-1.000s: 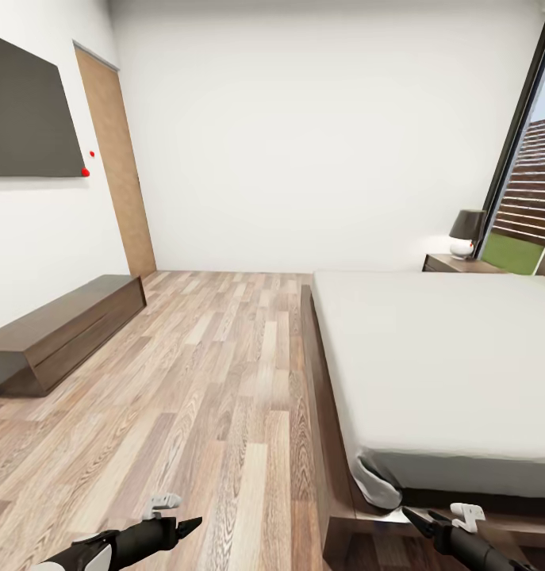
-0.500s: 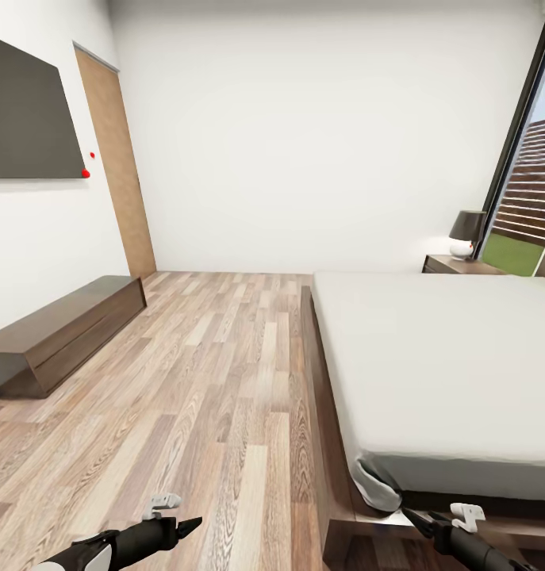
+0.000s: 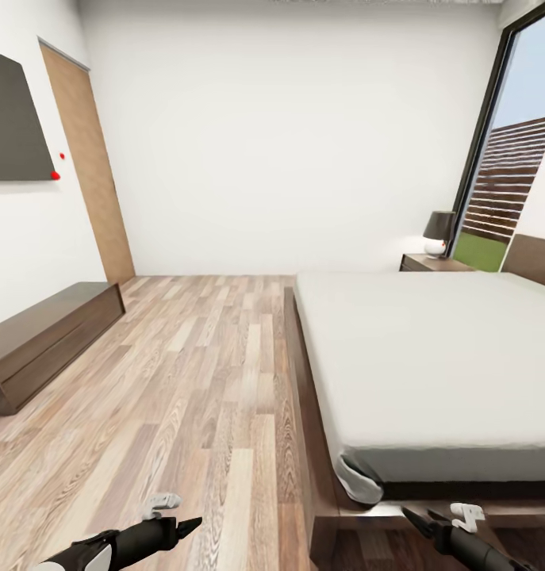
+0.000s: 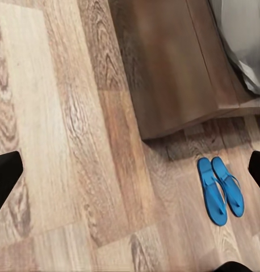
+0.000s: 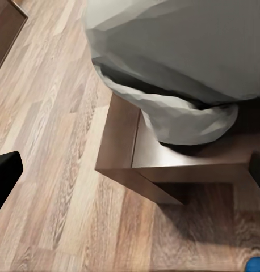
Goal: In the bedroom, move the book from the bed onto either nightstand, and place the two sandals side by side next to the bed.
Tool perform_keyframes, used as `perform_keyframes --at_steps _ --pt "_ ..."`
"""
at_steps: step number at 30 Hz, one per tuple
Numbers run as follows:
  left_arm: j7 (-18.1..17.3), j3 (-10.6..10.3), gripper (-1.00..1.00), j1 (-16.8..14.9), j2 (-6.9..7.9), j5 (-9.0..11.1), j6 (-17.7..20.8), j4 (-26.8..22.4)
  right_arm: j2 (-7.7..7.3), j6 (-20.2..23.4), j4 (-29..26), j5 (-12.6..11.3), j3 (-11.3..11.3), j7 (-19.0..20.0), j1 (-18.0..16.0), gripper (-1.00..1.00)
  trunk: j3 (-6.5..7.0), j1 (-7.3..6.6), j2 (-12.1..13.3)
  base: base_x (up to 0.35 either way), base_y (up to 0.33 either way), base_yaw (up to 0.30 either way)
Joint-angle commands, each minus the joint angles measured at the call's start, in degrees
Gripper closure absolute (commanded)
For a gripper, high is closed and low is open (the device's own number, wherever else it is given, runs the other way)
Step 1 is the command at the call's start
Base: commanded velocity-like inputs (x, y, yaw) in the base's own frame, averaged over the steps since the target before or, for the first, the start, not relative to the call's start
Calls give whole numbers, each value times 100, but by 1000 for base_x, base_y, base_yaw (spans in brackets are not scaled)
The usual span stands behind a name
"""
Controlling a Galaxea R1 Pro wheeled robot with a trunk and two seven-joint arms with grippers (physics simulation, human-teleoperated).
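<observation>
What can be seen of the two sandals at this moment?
The sandals are a flat bright blue pair with thin blue straps. In the left wrist view they lie side by side on the wood-plank floor, parallel and close together, just off the corner of the dark wooden bed frame. Nothing grips them.

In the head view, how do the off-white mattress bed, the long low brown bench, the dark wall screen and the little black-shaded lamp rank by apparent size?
1. Off-white mattress bed
2. Long low brown bench
3. Dark wall screen, partly cut off
4. Little black-shaded lamp, though it stands farthest away
</observation>
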Motion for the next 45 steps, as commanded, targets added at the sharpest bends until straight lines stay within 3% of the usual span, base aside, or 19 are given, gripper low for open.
perform_keyframes --at_steps 1,27,45 --pt "-16 19 -100 -3 2 -20 -21 4 -2 -29 28 -45 26 19 -12 -100 -2 -1 -3 0 0 -221" --pt "-16 19 -100 -3 2 -20 -21 4 -2 -31 28 -45 26 20 -12 -100 79 -1 -3 0 0 -135" --pt "-16 19 -100 -3 2 -20 -19 4 -2 -29 26 -45 26 27 -12 -100 403 -396 719 0 0 -13"
